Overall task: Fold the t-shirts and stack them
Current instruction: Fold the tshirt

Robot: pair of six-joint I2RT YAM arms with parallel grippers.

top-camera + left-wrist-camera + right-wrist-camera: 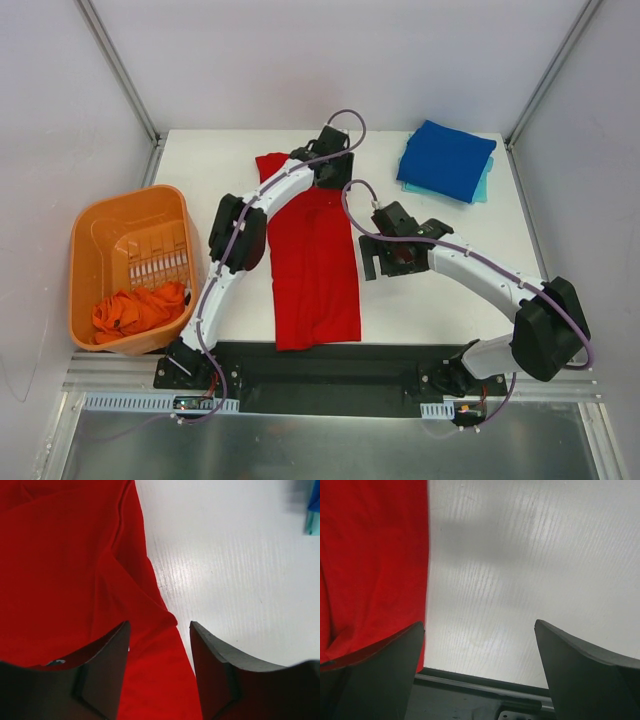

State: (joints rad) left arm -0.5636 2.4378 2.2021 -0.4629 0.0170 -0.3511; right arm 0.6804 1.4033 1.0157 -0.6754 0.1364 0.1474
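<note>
Here, bright red t-shirt (315, 265) folded narrow, lengthwise, softly creased

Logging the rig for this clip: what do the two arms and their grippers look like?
The left arm and right arm have white shells, black joints and a looping purple cable. The left gripper and right gripper are black, with dark wedge-shaped fingers.

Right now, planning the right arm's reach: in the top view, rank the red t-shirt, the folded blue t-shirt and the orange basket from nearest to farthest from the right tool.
1. Red t-shirt, just left of the right tool.
2. Blue t-shirt, at the far right corner.
3. Orange basket, at the left edge.
</note>
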